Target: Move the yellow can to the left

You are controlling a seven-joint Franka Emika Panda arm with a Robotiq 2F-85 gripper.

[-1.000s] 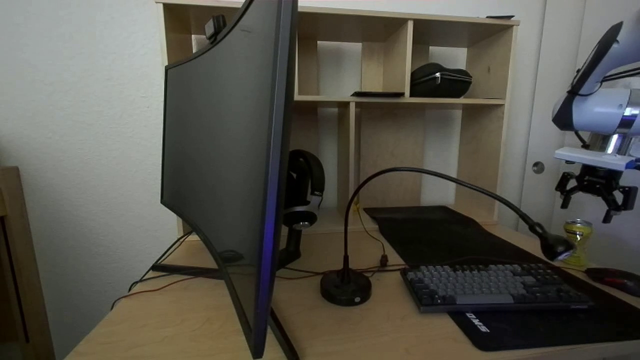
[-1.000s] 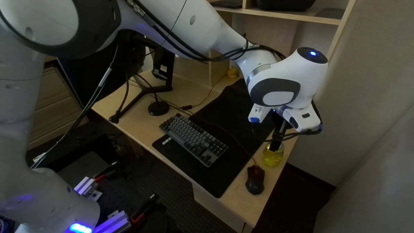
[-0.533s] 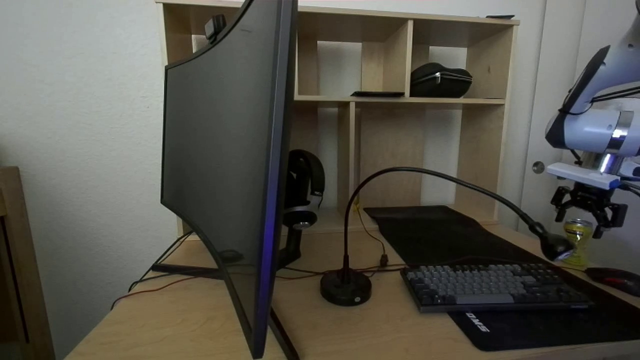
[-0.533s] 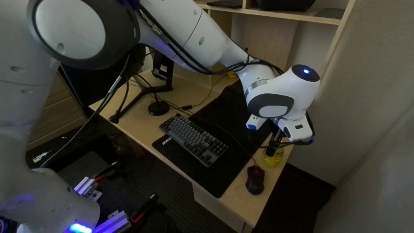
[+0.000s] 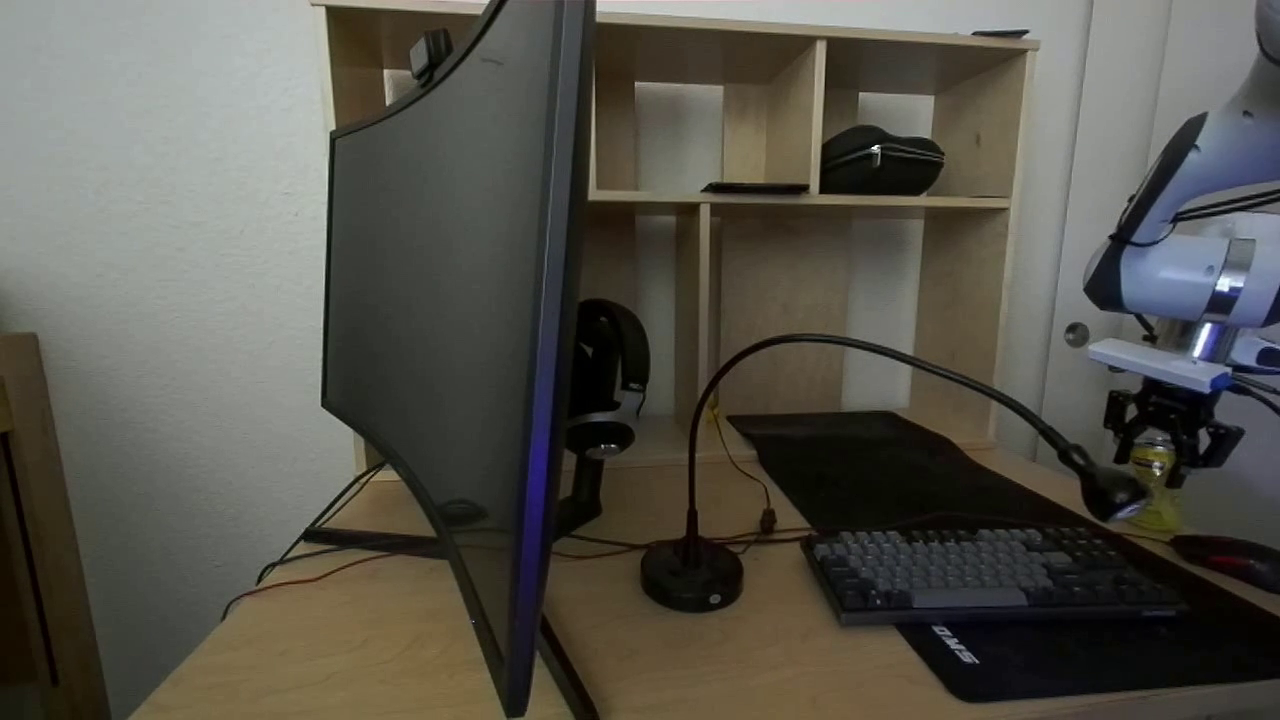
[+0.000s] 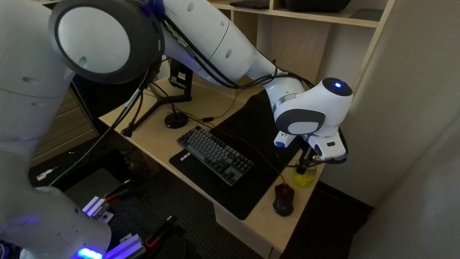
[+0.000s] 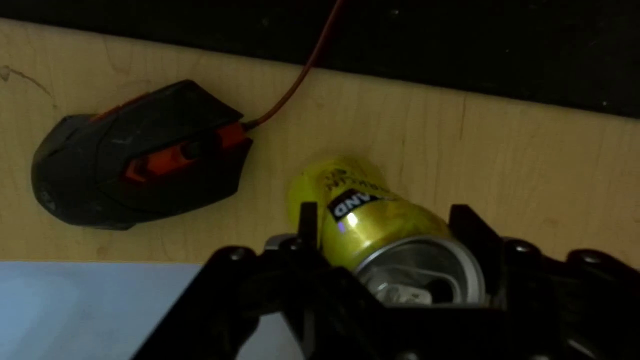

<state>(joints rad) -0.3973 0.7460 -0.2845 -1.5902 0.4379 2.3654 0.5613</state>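
Note:
The yellow can [image 7: 385, 225] stands on the desk near its edge, its metal top and pull tab facing the camera in the wrist view. My gripper [image 7: 384, 206] has come down over its upper part, with one finger [image 7: 309, 222] along one side and the opposite one against the rim. Both are closing in on the can, but the jaws are not yet shut on it. In an exterior view the can [image 5: 1160, 512] shows below the gripper [image 5: 1148, 472]; its upper part is partly covered. From above, the can [image 6: 304, 180] shows under the dark fingers.
A black and red mouse [image 7: 145, 155] lies close beside the can, its cable running to the black mat [image 6: 230, 201]. The keyboard [image 5: 990, 575] sits on that mat. The lamp head [image 5: 1112, 493] hangs near the can. A wall [image 6: 406, 108] rises beyond the desk edge.
My gripper has moved down onto the can, and its jaws are coming together from wide apart to hug its sides. The can stays about where it was.

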